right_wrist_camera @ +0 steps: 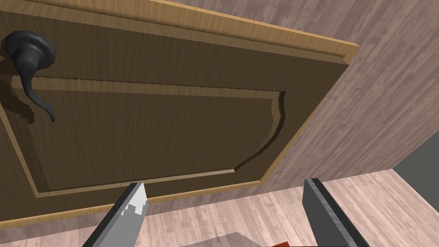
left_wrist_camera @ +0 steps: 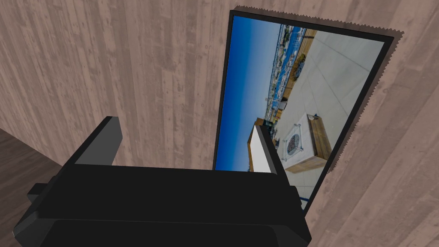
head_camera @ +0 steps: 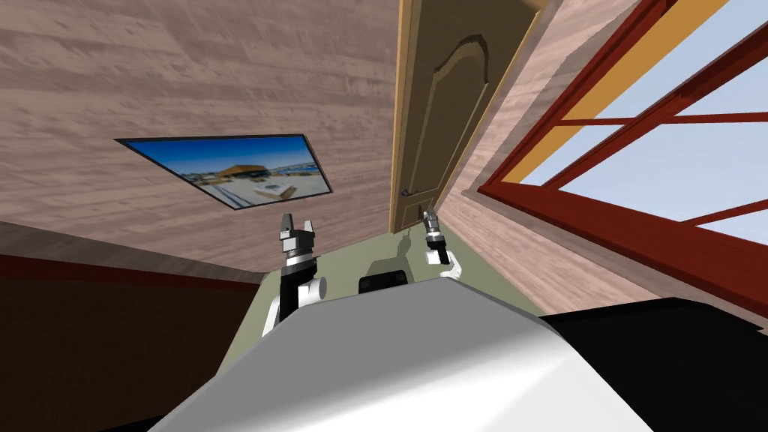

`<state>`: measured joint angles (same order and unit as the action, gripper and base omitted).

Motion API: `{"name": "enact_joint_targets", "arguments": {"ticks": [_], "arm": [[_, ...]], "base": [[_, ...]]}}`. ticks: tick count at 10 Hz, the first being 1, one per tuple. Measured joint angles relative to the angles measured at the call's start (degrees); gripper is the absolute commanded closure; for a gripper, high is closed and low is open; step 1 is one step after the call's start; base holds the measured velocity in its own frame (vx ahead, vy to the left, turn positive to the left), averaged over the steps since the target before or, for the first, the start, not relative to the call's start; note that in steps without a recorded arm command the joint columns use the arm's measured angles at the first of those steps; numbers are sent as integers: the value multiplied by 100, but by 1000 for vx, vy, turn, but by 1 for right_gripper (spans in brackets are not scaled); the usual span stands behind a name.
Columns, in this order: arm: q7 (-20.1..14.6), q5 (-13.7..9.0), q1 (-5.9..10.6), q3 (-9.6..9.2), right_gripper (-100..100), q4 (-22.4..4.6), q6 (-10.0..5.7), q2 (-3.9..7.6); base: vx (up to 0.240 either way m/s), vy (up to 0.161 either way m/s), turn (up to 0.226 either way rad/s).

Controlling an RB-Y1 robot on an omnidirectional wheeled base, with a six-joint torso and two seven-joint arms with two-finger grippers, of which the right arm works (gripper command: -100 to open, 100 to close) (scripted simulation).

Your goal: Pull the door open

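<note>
As both arms were held out forward, the right gripper (head_camera: 429,217) was the one nearer the door (head_camera: 442,112), still well short of its face and touching nothing. Its two fingers (right_wrist_camera: 128,210) stood spread apart, with nothing between them, and pointed at the door's sunken panel (right_wrist_camera: 145,133).

Left gripper (head_camera: 297,223): well to the left of the door, off toward the adjoining wall. Fingers likewise spread wide, holding nothing.

Door: dark brown, with lighter wood edging and an arch-topped recessed panel. It stood in the corner ahead. Could not tell whether it sat fully shut in its frame.

Handle (right_wrist_camera: 32,68): dark lever on a round rose, close to the door's left edge, the tip of the lever curving away from the rose. It lay well off to one side of the right gripper's line, beyond the fingertips and apart from them.

Farther out: a framed picture (head_camera: 232,169) of blue sky and a terrace hung on the wood-plank wall left of the door. A red-framed window (head_camera: 637,217) filled the wall to the door's right.
</note>
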<state>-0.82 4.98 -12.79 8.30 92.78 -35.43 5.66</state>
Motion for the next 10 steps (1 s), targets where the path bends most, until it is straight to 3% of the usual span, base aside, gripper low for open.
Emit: {"name": "enact_joint_targets", "arguments": {"ticks": [6,10], "arm": [[-162,78,420,218,-100,-961,-79,150],[-257,135,645,336,-100,-1468,-71,214]], "base": [[62,-92,148],[41,-67,87]]}}
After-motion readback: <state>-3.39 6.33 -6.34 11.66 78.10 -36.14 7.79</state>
